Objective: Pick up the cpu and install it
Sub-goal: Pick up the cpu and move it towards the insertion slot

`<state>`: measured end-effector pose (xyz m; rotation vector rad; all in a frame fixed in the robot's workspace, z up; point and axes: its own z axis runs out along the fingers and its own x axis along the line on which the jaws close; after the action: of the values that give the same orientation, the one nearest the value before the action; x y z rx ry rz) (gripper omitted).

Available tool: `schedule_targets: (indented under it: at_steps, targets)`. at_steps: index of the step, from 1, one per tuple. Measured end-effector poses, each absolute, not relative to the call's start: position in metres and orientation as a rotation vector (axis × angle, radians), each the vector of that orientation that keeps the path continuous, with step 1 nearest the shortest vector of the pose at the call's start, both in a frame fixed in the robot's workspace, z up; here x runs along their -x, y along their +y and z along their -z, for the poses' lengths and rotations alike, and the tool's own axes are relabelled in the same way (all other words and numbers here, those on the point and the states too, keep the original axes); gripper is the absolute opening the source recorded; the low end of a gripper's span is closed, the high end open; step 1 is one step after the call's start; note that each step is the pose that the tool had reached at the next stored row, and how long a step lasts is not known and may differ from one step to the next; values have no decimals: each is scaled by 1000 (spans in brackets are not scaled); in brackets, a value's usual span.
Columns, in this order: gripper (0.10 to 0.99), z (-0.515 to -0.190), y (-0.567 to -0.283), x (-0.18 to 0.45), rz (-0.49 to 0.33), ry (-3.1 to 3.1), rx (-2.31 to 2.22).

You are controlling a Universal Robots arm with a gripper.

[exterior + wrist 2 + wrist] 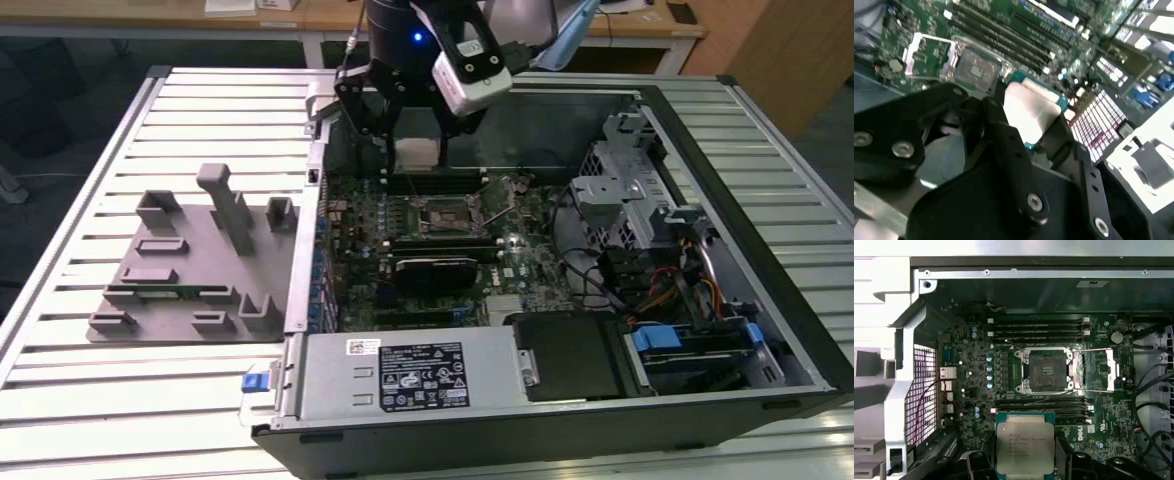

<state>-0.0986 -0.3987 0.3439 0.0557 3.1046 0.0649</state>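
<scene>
Black fingers (1009,150) of the hand (1026,117) sit closest in the second wrist view. They are clamped on the cpu (1029,110), one against each of two opposite edges. The cpu is a flat square chip with a silvery-grey metal top that has stepped corners and a few lines of faint print. The top is seated on a thin teal-green board, which shows as a narrow rim around it. In the first wrist view the chip lies level in the hand with its metal face toward the camera, lifted clear of the motherboard (964,360) beneath.

Just beyond the hand runs a bank of dark memory slots (1039,407). Past them is the socket (1046,371), a square metal frame with a dark centre. It stands open, with its load plate (1106,371) swung out to one side. The cpu is apart from the socket and not yet seated in it.

Farther from the hand lies a second bank of slots (1039,330), and then the grey inner wall (1029,290) of the computer case (534,440).

In the exterior view the hand hangs inside the open case, above the board. Outside the case, well apart from the hand toward the exterior view's left, a grey moulded fixture (174,270) rests on the slatted counter (80,180).
</scene>
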Motion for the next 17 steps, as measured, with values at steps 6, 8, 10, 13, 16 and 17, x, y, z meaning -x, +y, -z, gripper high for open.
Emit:
schedule_targets:
  at_steps: [6,8,10,13,16,17]
  targets:
    - [545,-330,-398,89,-65,3106,-56]
    - [545,-321,-398,82,-65,3108,-56]
    - [545,-318,-397,78,-65,3110,-56]
    - [545,-312,-395,71,-65,3113,-56]
    - [545,-306,-394,65,-65,3118,-56]
    - [545,-304,-394,64,-65,3119,-57]
